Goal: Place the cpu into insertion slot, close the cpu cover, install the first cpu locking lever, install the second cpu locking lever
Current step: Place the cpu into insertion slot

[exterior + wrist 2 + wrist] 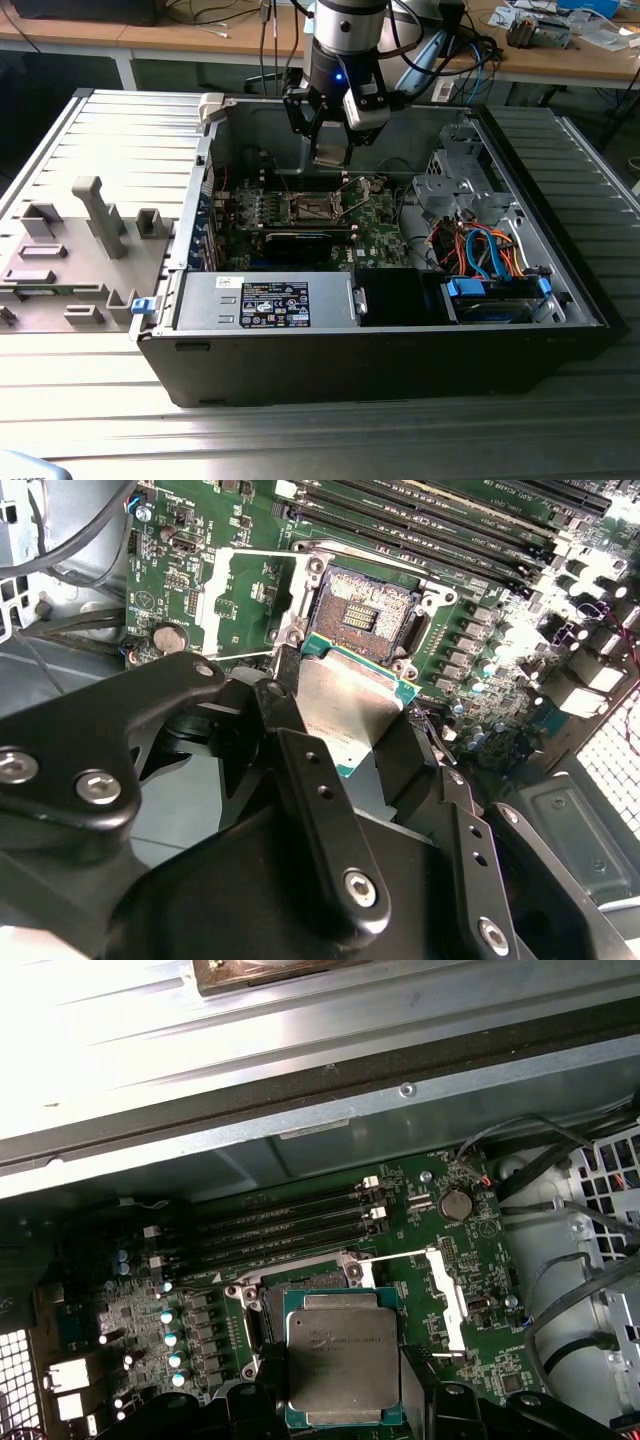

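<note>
- Exterior view: a grey tray lies at 9 o'clock beside the computer case.
- Gripper, at 12 o'clock, pinches the cpu above the uncovered insertion slot.
- Coloured cables bunch at 3 o'clock.

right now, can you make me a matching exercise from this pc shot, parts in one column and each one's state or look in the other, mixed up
Things:
1. cpu
2. insertion slot
3. cpu cover
4. coin battery

States:
a. swung open beside the slot
b. small, round silvery disc
c. gripped in the hand, not yet seated
d. uncovered, dark centre showing

Pairs: 1-c, 2-d, 3-a, 4-b
</note>
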`<state>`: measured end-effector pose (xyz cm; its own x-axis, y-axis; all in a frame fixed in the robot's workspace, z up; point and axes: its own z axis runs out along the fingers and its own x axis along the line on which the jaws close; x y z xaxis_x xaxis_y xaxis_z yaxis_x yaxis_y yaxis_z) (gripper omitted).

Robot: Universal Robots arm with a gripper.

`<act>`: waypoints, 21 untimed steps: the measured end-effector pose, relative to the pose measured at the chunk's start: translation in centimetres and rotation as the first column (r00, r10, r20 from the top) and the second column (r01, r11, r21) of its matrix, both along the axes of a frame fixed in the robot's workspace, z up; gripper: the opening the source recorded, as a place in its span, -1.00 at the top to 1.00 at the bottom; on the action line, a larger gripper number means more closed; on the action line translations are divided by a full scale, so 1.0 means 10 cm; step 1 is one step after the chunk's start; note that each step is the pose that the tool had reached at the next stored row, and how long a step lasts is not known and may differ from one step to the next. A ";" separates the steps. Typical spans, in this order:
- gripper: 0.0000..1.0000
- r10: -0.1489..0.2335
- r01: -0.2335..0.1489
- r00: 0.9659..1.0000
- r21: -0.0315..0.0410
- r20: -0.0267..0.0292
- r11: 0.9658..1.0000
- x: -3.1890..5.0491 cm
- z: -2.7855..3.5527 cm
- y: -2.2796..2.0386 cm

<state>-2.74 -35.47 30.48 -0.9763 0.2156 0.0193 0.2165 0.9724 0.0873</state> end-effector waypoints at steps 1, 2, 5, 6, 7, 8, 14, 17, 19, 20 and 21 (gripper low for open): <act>-0.09 -0.001 0.001 1.000 0.000 0.000 1.000 0.000 -0.001 0.000; -0.09 -0.002 0.002 1.000 0.000 0.000 1.000 0.000 -0.001 0.000; -0.09 -0.005 0.005 1.000 0.000 0.000 1.000 0.000 -0.003 0.000; -0.09 -0.005 0.005 1.000 0.000 0.000 1.000 0.000 -0.004 0.000; -0.09 -0.006 0.006 1.000 0.000 0.000 1.000 0.000 -0.004 0.000; -0.09 -0.006 0.006 1.000 0.000 0.000 1.000 0.000 -0.005 0.000; -0.09 -0.010 0.010 1.000 0.000 0.000 1.000 0.000 -0.007 0.000; -0.09 -0.013 0.013 1.000 0.000 0.000 1.000 0.000 -0.008 0.000; -0.09 -0.015 0.015 1.000 0.000 0.000 1.000 0.000 -0.009 0.000; -0.09 -0.016 0.016 1.000 0.000 0.000 1.000 0.000 -0.010 0.000; -0.09 -0.016 0.016 1.000 0.000 0.000 1.000 0.000 -0.010 0.000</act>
<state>-2.74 -35.47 30.38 -0.9727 0.2315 0.0193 0.2323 0.9687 0.0873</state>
